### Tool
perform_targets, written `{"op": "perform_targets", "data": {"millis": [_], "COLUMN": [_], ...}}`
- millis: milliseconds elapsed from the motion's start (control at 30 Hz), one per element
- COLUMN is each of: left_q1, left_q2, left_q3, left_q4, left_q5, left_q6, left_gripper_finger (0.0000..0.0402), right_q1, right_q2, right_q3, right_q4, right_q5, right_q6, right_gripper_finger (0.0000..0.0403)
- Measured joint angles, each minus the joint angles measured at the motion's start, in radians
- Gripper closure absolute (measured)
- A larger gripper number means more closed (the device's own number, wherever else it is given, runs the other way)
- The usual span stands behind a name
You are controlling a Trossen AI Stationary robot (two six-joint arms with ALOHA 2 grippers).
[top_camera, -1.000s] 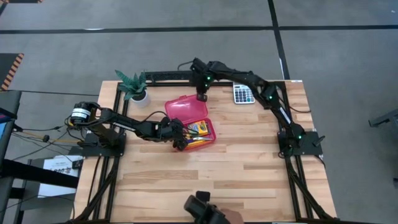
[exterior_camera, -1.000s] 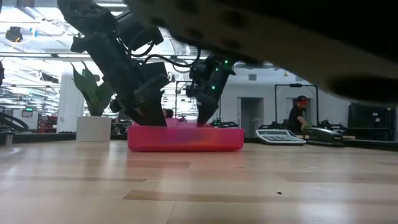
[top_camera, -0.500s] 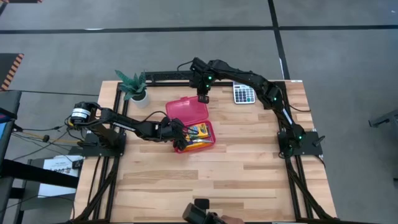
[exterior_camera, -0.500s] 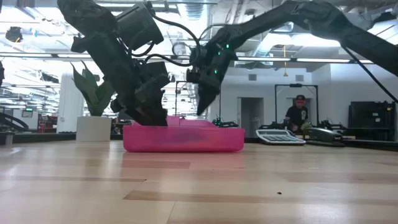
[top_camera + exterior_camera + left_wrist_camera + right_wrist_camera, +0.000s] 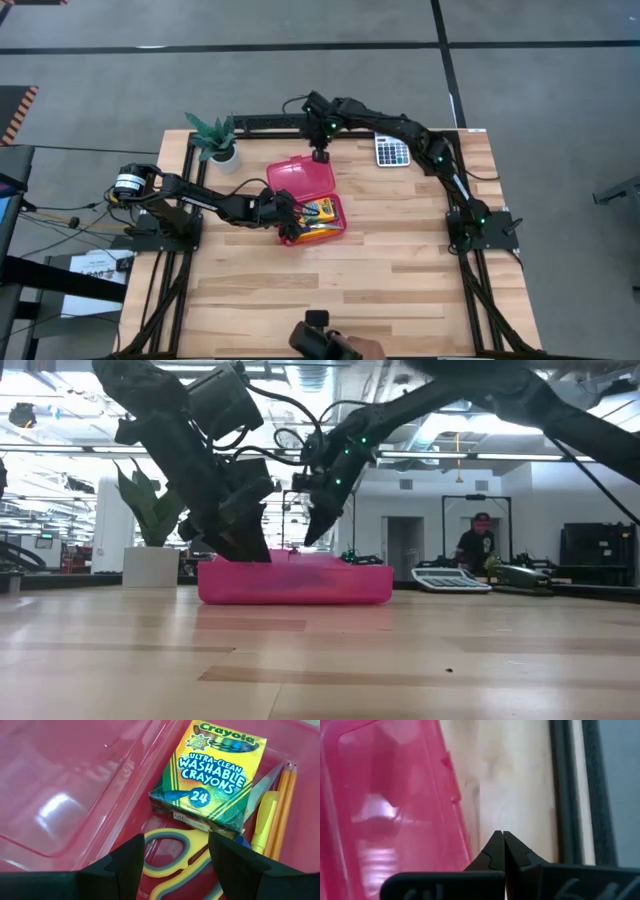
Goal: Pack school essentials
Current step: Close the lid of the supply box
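presently, pink case lies open holding crayon box, scissors, 2 pencils; left gripper wide over contents, right gripper pinched empty beside lid, likely to close it.

I see wide bare table in front of the pink case. My left gripper crowds its near-left edge; the raised lid and my right gripper block the far side. Plant and calculator flank the far corners.
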Motion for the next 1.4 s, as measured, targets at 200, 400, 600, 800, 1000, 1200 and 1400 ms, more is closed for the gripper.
{"op": "perform_targets", "data": {"millis": [200, 400, 600, 800, 1000, 1200, 1400], "left_q1": [0.000, 0.000, 0.000, -0.002, -0.002, -0.001, 0.001], "left_q2": [0.000, 0.000, 0.000, 0.000, 0.004, 0.011, 0.011], "left_q3": [0.000, 0.000, 0.000, 0.000, 0.000, 0.000, 0.000], "left_q4": [-0.004, -0.001, -0.001, -0.003, 0.003, 0.011, 0.028], "left_q5": [0.000, -0.001, -0.001, 0.010, 0.011, 0.009, 0.002], "left_q6": [-0.005, -0.005, -0.005, -0.008, -0.010, -0.011, -0.010], "left_gripper_finger": [0.0194, 0.0194, 0.0194, 0.0194, 0.0194, 0.0194, 0.0194], "right_q1": [-0.002, 0.007, 0.033, 0.067, 0.095, 0.114, 0.146], "right_q2": [0.044, 0.046, 0.046, 0.035, -0.014, -0.081, -0.125], "right_q3": [0.004, 0.003, 0.002, 0.001, 0.003, 0.004, 0.004], "right_q4": [-0.038, -0.076, -0.146, -0.175, -0.179, -0.187, -0.220], "right_q5": [-0.032, -0.056, -0.083, -0.089, -0.089, -0.104, -0.114], "right_q6": [-0.022, -0.026, -0.026, -0.018, -0.014, 0.004, 0.038], "right_gripper_finger": [0.0401, 0.0401, 0.0401, 0.0401, 0.0401, 0.0401, 0.0401]}}
